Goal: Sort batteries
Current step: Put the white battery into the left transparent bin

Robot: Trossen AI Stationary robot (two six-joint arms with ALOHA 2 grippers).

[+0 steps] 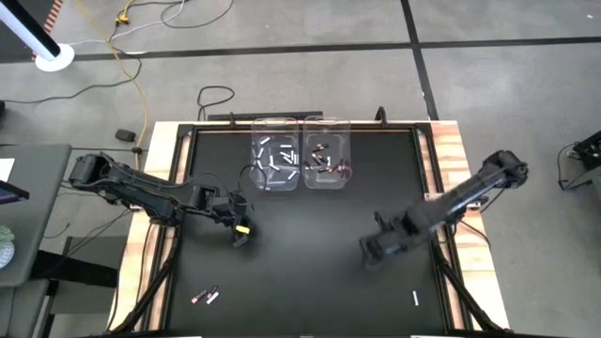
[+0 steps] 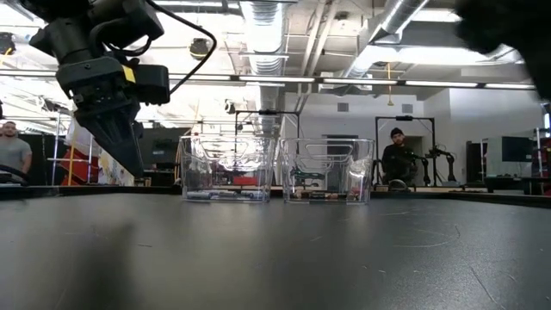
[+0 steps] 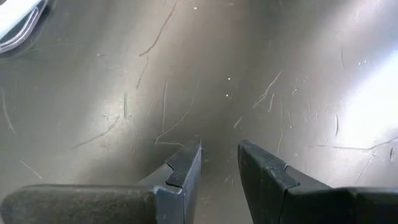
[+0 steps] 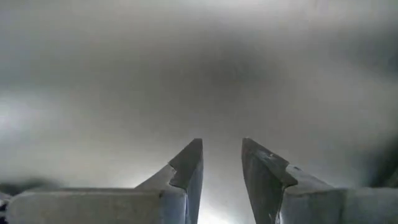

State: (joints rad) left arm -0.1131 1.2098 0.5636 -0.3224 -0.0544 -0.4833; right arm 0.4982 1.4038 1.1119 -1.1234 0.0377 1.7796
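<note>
Two clear plastic bins stand side by side at the far middle of the black table. The left bin [image 1: 275, 164] [image 2: 228, 170] holds white batteries, and the right bin [image 1: 326, 164] [image 2: 327, 172] holds dark, reddish ones. Loose batteries lie flat near the near edge: three at the left [image 1: 204, 298] and a white one at the right [image 1: 415, 299]. My left gripper [image 1: 241, 235] [image 3: 219, 146] hovers over bare table, nearer than the left bin, pointing down [image 2: 133, 164]. My right gripper [image 1: 368, 252] [image 4: 222, 144] hangs over the table's right middle. Both are narrowly open and hold nothing.
The wooden table frame [image 1: 451, 150] rims the black top. A black cable [image 1: 214, 94] lies on the floor beyond the far edge. People stand in the room behind the table [image 2: 398, 159] [image 2: 10, 151]. Bare black surface lies between the grippers and the loose batteries.
</note>
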